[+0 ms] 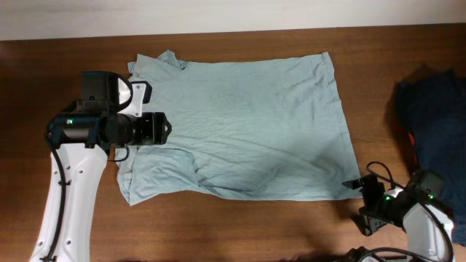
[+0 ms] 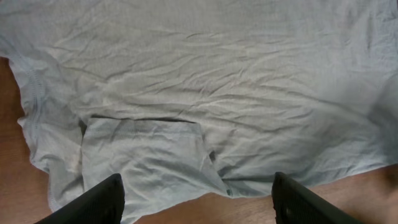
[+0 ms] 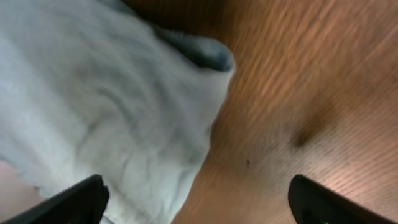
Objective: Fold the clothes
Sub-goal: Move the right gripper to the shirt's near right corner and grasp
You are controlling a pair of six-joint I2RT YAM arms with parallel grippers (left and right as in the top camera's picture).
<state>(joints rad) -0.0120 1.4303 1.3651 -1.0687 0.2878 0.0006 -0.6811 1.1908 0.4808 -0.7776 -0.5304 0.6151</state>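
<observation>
Lying flat on the wooden surface (image 1: 240, 233), the pale T-shirt (image 1: 255, 116) is spread wide with its straight hem to the right. At its near left corner a flap (image 1: 156, 171) is folded in over the body. The left hand (image 1: 162, 129) is over the shirt's left edge, its fingers (image 2: 106, 202) spread wide with nothing between them. The right hand (image 1: 362, 202) sits at the shirt's near right corner, also wide open. That corner lies beside one finger (image 3: 74, 202), though I cannot tell whether they touch. A dark navy garment (image 1: 433, 109) lies at the right edge, apart from the shirt.
</observation>
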